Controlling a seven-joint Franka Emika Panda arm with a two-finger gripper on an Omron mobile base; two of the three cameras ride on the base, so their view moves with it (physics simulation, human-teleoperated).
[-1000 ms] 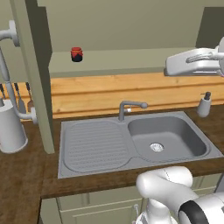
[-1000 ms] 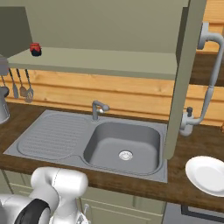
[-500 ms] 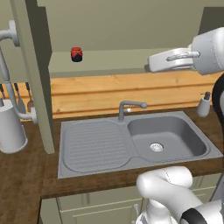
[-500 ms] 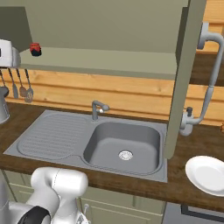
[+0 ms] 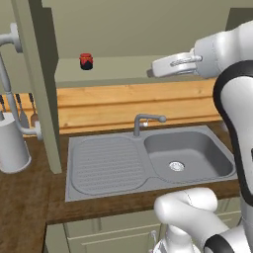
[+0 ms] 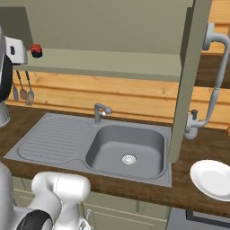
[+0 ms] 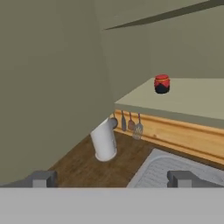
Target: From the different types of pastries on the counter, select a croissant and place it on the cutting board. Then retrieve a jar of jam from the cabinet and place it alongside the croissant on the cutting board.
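**Reaching for the jam jar on the cabinet shelf**

Small red-lidded jam jar (image 5: 86,61) stands upright on the olive cabinet shelf (image 5: 123,74), upper left of the left base view; in the right base view it sits at the far left edge, upper part of the frame (image 6: 36,50). In the hand view the jar (image 7: 162,84) is right of centre, upper half, alone on the shelf.

Hand (image 7: 112,179): fingers spread wide apart, nothing between them. Dark tips at the bottom of the hand view, well short of the jar. In the left base view the hand (image 5: 173,66) hangs at shelf height, upper right, pointing left toward the jar.

Below: grey steel sink (image 5: 148,158) set in the dark wooden desk (image 5: 24,197), white paper towel roll (image 7: 104,141) at left, a white round plate (image 6: 213,179) lower right of the right base view. No croissant or cutting board in sight here.

Step in hand, as I judge it: approach to the jar. To do it well:
- bring the jar to centre between the tips before advancing
- keep the fingers level, clear of the shelf lip
- close around the jar's body, below the lid
- mind the open cabinet door (image 5: 42,84) at left on the way out.
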